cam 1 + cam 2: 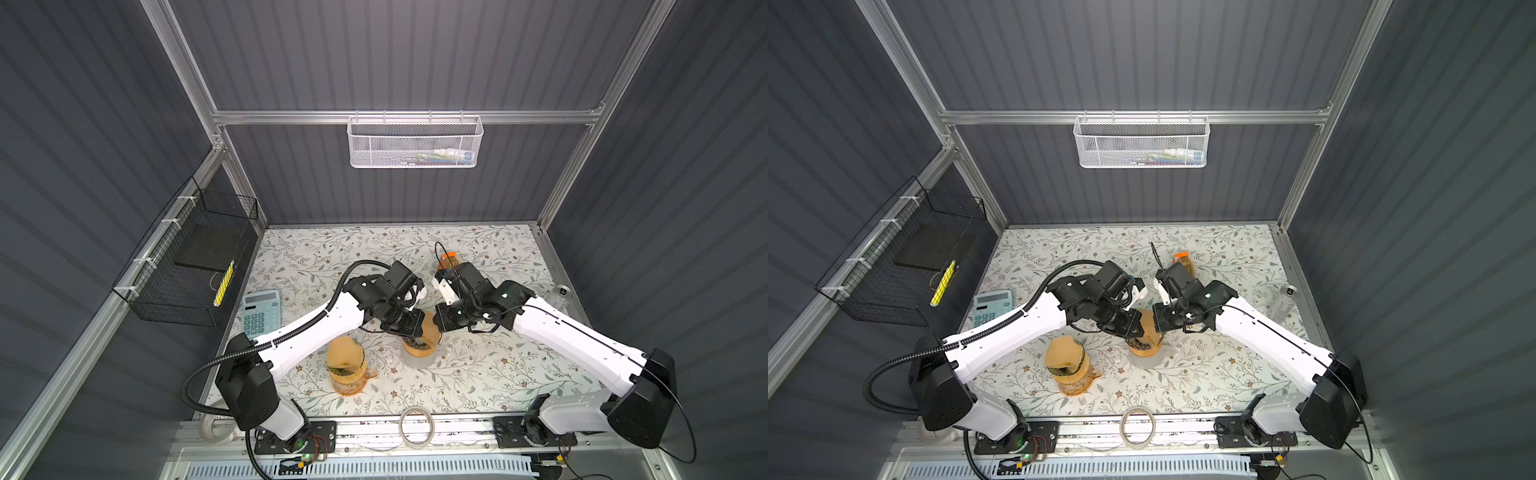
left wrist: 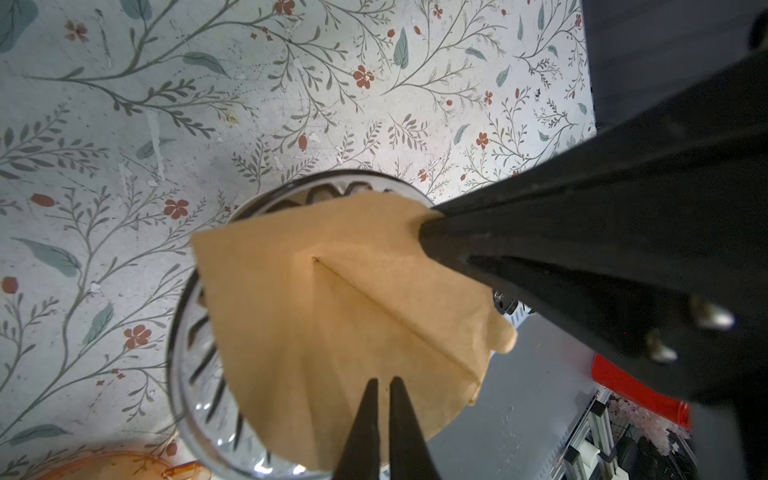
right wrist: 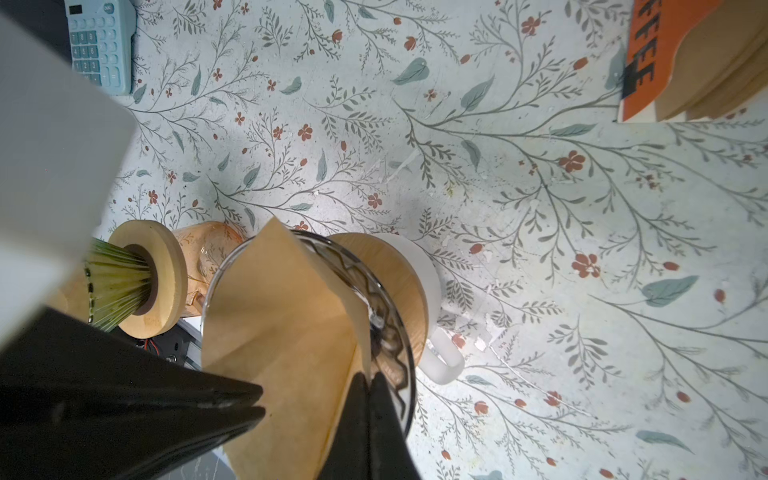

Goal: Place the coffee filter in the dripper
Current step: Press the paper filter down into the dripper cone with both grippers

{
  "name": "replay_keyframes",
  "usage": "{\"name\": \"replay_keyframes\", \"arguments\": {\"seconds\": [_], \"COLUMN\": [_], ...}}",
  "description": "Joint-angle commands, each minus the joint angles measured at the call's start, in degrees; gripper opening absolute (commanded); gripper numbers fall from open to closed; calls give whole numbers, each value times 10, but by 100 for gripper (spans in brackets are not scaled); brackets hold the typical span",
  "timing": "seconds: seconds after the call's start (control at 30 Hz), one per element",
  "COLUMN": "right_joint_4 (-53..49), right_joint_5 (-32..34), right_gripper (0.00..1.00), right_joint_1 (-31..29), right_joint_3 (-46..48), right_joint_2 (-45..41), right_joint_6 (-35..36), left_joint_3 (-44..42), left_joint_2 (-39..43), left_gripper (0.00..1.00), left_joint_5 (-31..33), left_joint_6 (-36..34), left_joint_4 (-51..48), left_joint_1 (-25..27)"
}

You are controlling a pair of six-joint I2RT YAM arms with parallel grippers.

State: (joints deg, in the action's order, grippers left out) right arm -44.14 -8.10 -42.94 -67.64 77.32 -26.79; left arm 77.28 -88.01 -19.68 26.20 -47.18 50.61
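my left jaws are slightly apart and my right jaws pinch an edge of the brown coffee filter over the glass dripper on the white mug.

Blue calculator, tape roll, white mesh basket, black wire basket, floral tabletop
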Motion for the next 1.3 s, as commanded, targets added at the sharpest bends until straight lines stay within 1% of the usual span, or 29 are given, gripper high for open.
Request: {"name": "replay_keyframes", "arguments": {"seconds": [0.0,0.7,1.0,1.27], "right_joint_4": [-1,1,-3,-4], "right_joint_5": [14,36,41,45], "right_gripper": [0,0,0,0], "right_joint_1": [-3,-13,-20,-25], "right_joint_3": [-16,-16,-28,-36], "right_joint_2": [4,36,38,42], "right_joint_6": [-1,-4,-5,-5], "left_joint_3": [-4,-29,2,-13], "left_joint_2": [20,10,25,34], "left_gripper": [9,7,6,6], "left_joint_5": [22,33,51,54], "left_joint_6": [7,4,0,-1], "left_joint_4": [-5,18,-7,-19], "left_joint_1": [4,3,2,2]}}
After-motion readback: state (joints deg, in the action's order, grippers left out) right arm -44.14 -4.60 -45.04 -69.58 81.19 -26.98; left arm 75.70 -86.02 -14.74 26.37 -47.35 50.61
